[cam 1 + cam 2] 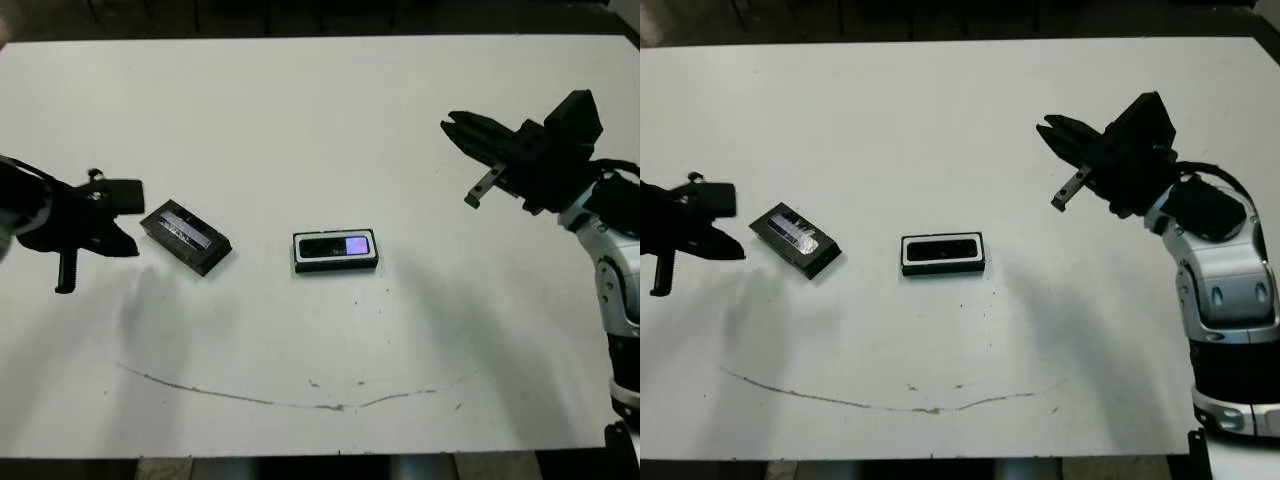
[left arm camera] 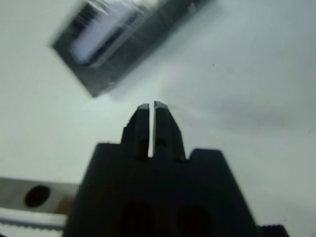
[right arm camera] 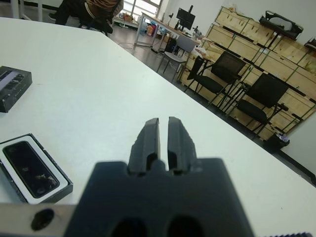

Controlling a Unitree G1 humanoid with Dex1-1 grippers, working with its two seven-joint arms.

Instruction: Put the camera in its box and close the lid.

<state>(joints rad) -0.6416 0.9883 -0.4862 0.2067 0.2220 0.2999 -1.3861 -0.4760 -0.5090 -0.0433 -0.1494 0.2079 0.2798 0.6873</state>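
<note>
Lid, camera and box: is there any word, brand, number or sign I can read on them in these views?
None can be read.
Lid: faint marks on its glossy strip, too small and blurred to read in any view.
Camera: only a purple-blue shiny patch, no lettering visible.
Box: plain white lining and black walls, no text.

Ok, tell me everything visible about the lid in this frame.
The lid is a flat black rectangular slab with a long glossy grey-purple strip along its top. It lies flat on the white table, turned at an angle, apart from the box on the robot's left side. Nothing touches it; the left gripper hangs close beside it, empty.
</note>
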